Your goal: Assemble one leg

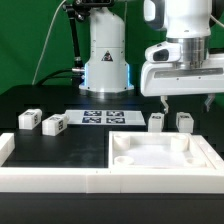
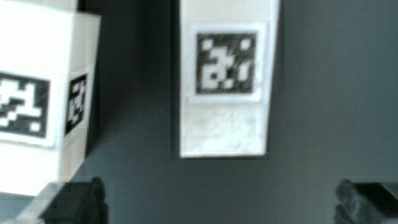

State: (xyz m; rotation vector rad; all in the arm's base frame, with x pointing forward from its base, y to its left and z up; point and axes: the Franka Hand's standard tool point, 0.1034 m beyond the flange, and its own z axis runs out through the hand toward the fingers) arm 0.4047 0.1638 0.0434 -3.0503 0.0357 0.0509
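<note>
The pincer (image 2: pixel 217 200) hangs wide open above the leg (image 2: pixel 226 90), which lies centred under its gap.

- Middle leg (image 1: pixel 184 121) (image 2: pixel 222 95): a small white oblong block. A black-and-white square tag sits toward one end of its face (the rest of that face is plain white). It rests below the jaws, in line with the gap between them, and touches neither.
- Neighbouring leg (image 1: pixel 156 121) (image 2: pixel 45 90): the same kind of block, just beside the middle leg but apart from it. It lies outside the gap, beyond one jaw (two tagged faces show in the wrist view).
- Far legs (image 1: pixel 28 120) and (image 1: pixel 54 124): two more white tagged blocks, near each other and not touching. They are well away from the jaws, toward the exterior view's left.
</note>
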